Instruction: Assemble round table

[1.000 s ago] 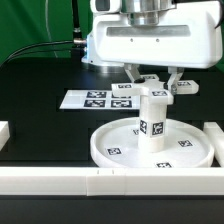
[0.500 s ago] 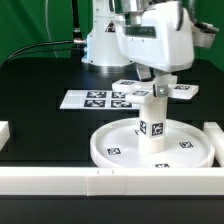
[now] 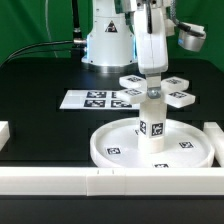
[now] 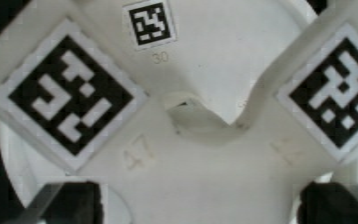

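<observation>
The gripper (image 3: 152, 82) stood clamped on the cross-shaped piece (image 3: 160, 90), holding it directly above the upright leg (image 3: 152, 125) at the centre of the round disc (image 3: 115, 145). The leg's long axis ran 12 to 6 o'clock, straight beneath the cross's hub.

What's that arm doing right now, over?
Gripper down on the cross-shaped piece, grip not visible. Cross sits atop the leg, upright in the round disc. Nothing in the way.
</observation>
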